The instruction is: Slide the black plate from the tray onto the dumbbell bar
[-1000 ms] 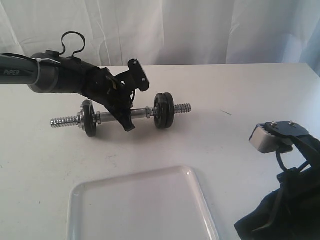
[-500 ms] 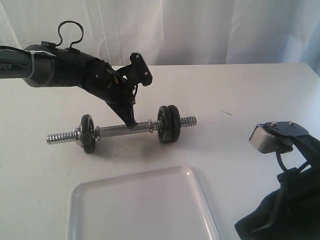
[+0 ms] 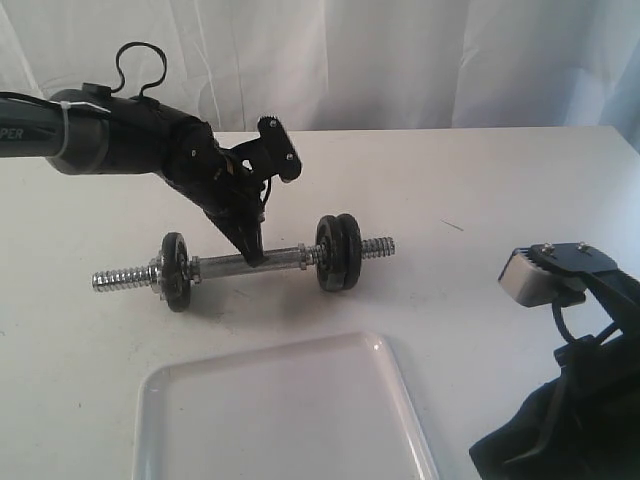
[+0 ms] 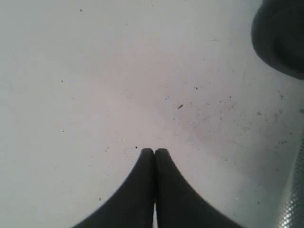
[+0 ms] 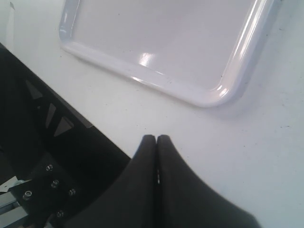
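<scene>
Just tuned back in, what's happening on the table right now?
The left gripper is shut on nothing, its tips down at the middle of the dumbbell bar. The bar carries a single black disc on one side and a pair of black discs on the other. No disc shows on the visible part of the tray. The right gripper is shut, near the tray's corner.
</scene>
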`<state>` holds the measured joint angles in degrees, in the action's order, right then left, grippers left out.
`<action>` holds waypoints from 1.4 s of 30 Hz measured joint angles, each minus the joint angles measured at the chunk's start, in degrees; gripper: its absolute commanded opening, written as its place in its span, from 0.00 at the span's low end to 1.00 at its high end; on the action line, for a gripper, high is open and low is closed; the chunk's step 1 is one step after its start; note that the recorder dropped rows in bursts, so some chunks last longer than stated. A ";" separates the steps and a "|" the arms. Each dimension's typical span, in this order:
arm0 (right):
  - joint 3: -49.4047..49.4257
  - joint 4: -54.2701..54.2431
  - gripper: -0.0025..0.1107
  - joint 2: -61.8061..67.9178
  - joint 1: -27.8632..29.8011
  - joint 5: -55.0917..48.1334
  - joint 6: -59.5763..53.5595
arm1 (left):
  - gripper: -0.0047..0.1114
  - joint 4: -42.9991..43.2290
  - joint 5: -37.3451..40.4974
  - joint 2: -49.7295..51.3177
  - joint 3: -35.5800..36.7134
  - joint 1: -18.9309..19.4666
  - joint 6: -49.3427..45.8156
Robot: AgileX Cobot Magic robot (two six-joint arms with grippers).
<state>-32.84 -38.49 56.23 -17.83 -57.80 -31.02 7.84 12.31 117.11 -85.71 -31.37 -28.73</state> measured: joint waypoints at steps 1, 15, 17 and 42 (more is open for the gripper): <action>0.00 0.00 0.02 0.00 0.00 0.00 0.00 | 0.04 0.00 1.11 0.00 0.00 0.00 0.12; 0.00 0.00 0.02 0.00 0.00 0.00 0.00 | 0.04 0.13 5.33 -0.13 0.00 -3.19 1.26; 0.00 0.00 0.02 0.00 0.00 0.00 0.00 | 0.04 0.13 5.33 -0.13 0.00 -3.19 1.26; 0.00 0.00 0.02 0.00 0.00 -0.22 0.00 | 0.04 0.13 6.96 -0.13 0.00 -3.32 1.26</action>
<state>-32.84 -38.49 56.23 -17.83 -58.02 -31.02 7.97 19.27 116.98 -85.71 -34.69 -27.47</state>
